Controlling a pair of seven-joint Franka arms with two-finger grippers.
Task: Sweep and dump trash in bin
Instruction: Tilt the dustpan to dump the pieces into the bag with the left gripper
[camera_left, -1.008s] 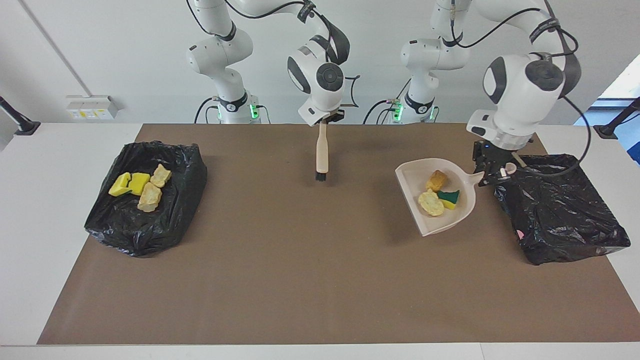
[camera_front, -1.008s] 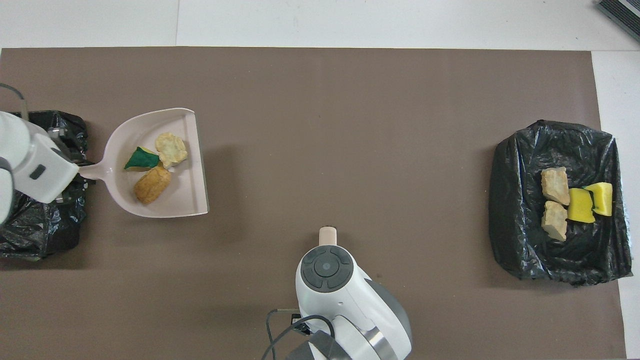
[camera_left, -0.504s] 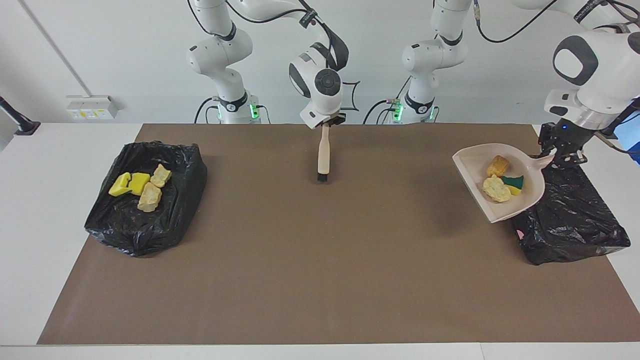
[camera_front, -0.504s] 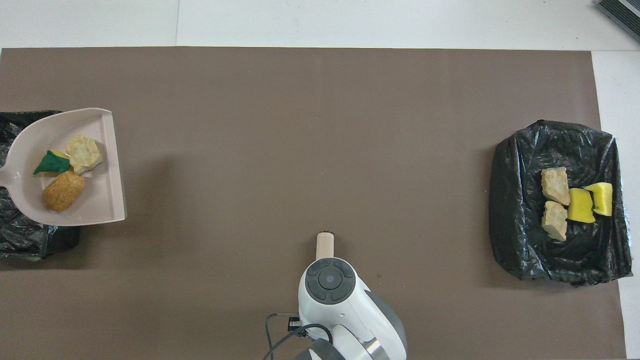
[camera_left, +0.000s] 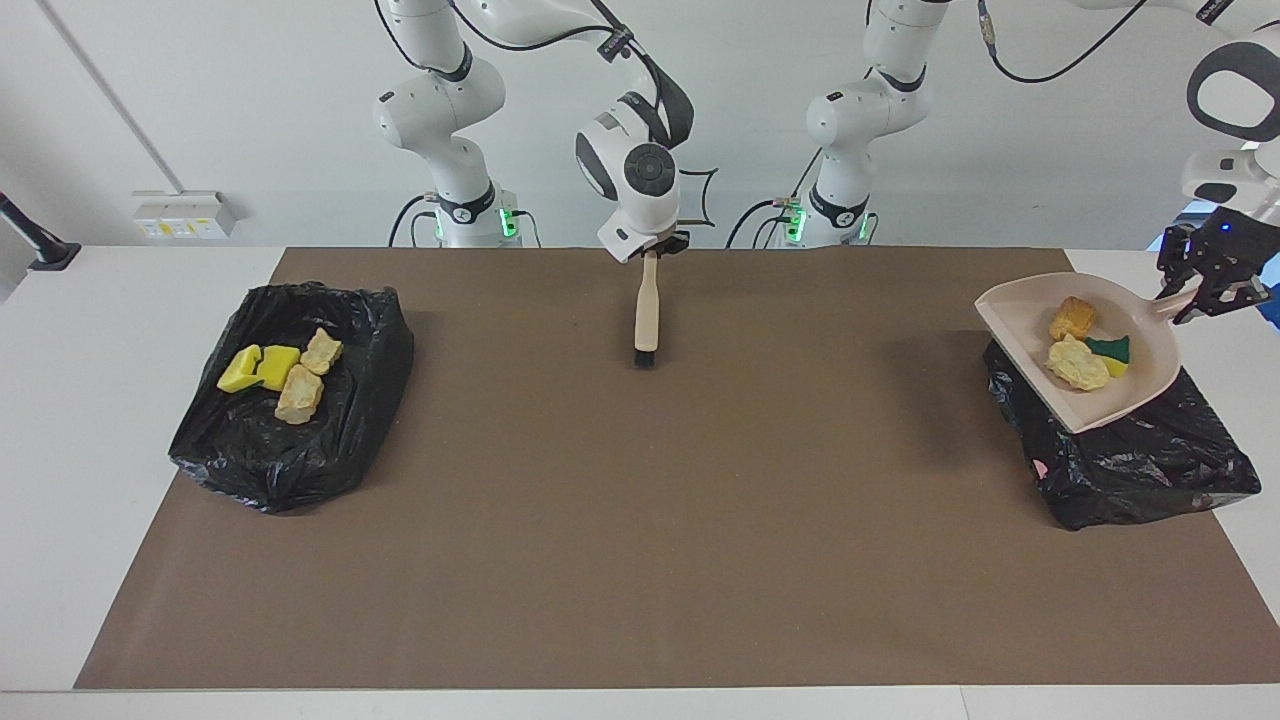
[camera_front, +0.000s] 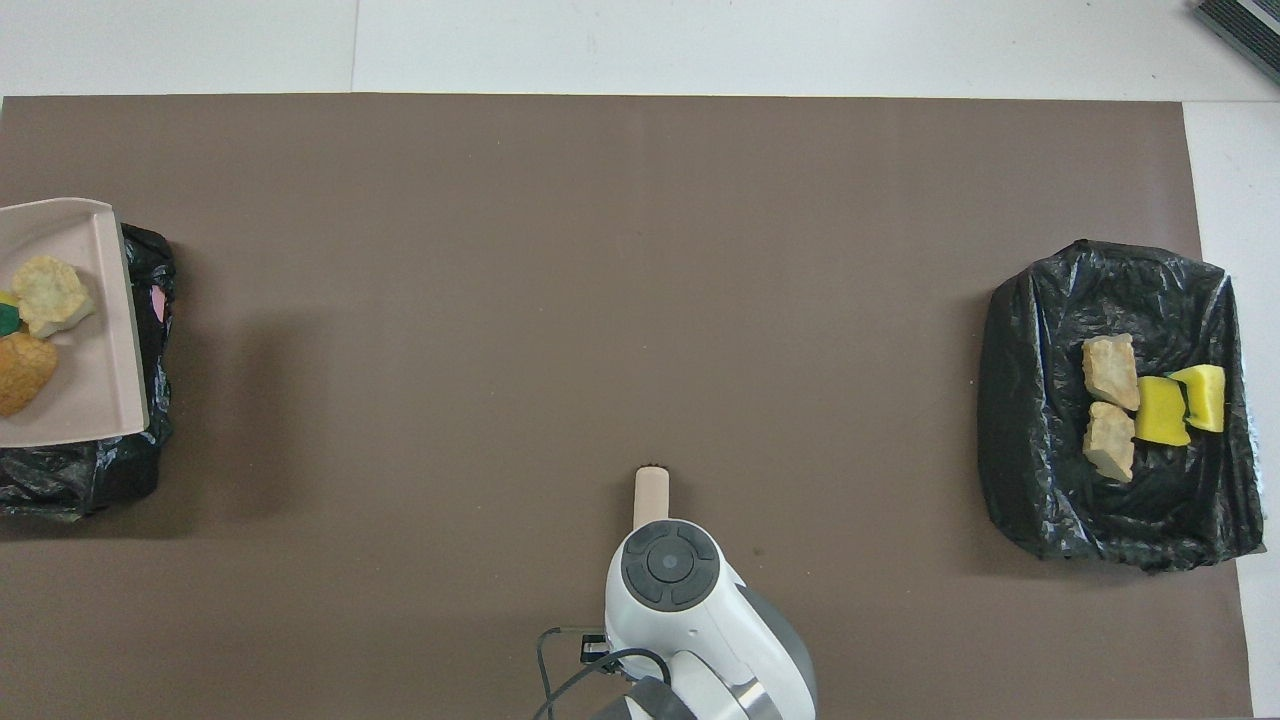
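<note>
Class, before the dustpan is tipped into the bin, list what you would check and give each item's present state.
1. Left gripper shut on the dustpan handle: ok.
2. Dustpan over the black-lined bin at the left arm's end: ok.
3. Three scraps in the pan, croquette, beige chunk, green-topped sponge: ok.
4. No scraps on the mat: ok.
5. Right gripper holds the brush clear of the dustpan: ok.

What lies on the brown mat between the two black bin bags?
Only the brush, hanging from the right gripper; the mat between one bag and the other is otherwise bare, in both views.
</note>
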